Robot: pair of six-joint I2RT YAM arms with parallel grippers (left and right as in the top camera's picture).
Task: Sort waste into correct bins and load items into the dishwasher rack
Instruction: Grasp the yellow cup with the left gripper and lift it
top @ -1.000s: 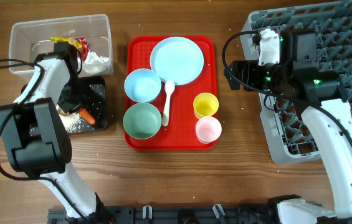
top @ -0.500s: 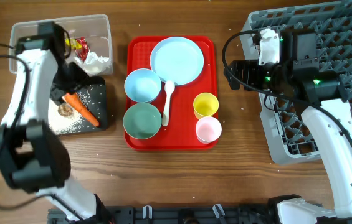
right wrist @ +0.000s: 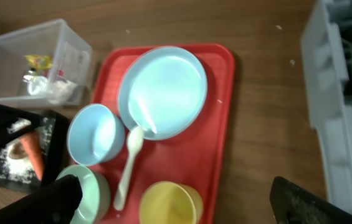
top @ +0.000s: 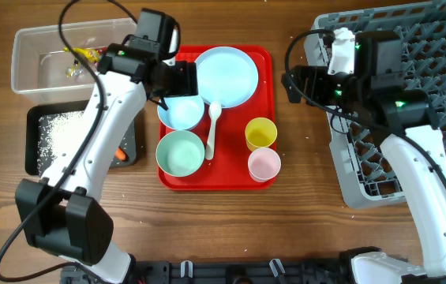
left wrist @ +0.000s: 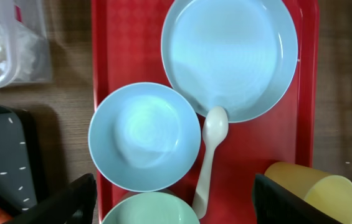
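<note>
My left gripper point(top: 181, 81) hangs open and empty over the red tray, above the pale blue bowl point(left wrist: 144, 137) and the teal bowl point(left wrist: 151, 213); its fingers point(left wrist: 70, 202) show at the bottom corners of the left wrist view. On the tray also lie the plate point(top: 224, 75), white spoon point(top: 212, 126), yellow cup point(top: 260, 132) and pink cup point(top: 264, 164). The clear tub point(top: 29, 75) holds a yellow wrapper point(top: 79, 54) and tissue point(right wrist: 54, 87). Rice, a brown lump point(right wrist: 17, 149) and the carrot point(right wrist: 32, 152) lie in the black tray point(top: 37, 162). My right gripper point(top: 292, 83) stands open beside the rack point(top: 436, 71).
The flat red tray point(top: 230, 177) sits mid-table between the bins on the left and the grey rack on the right. My left arm crosses over the black tray and the tub's right end. Bare wood lies between the red tray and the rack.
My left gripper opened, leaving the carrot on the black tray, and the arm swung right to hang over the red tray. The right arm has barely moved.
</note>
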